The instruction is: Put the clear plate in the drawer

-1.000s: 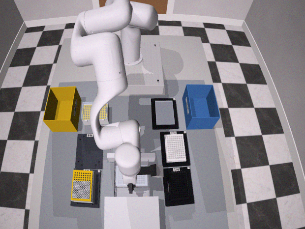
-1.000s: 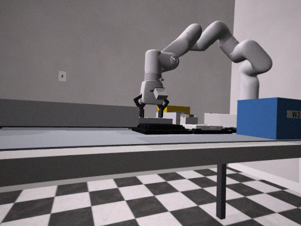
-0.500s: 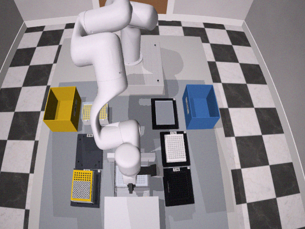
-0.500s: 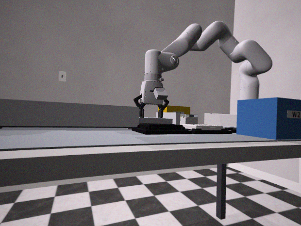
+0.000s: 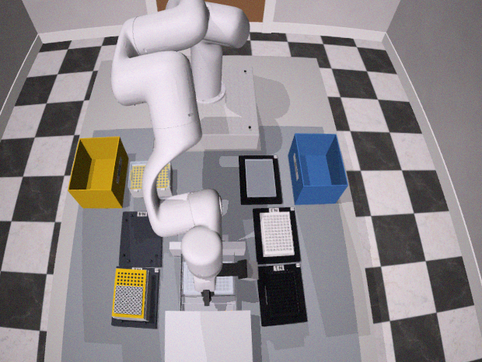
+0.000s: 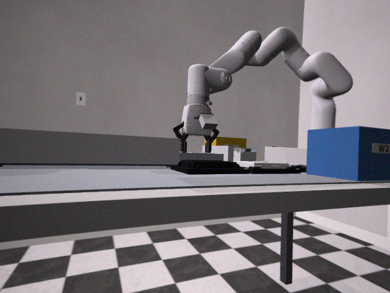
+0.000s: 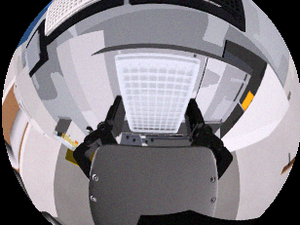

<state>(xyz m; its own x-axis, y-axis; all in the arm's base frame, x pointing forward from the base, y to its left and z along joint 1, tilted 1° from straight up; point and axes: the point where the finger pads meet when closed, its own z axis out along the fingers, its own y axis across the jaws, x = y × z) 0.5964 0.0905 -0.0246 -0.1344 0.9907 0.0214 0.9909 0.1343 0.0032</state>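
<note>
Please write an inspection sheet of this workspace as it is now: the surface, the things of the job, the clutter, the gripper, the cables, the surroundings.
Surface: grey bench, partly shadowed.
Job's things: clear plate between the fingers, over the open drawer of the white cooler; whether it touches the floor cannot be told.
Clutter: yellow bin, blue bin, yellow tip box, white plate, black plate.
Gripper: gripper shut on the clear plate.
Cables: nothing seen.
Surroundings: checkered floor, grey walls.

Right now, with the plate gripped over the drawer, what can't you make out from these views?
- Top: the wrist hides most of the clear plate and drawer floor.
- Exterior: the black nests hide the drawer.
- Wrist: the plate, clamped in the gripper, covers the ribs.
- CD's lamp: not visible anywhere.
</note>
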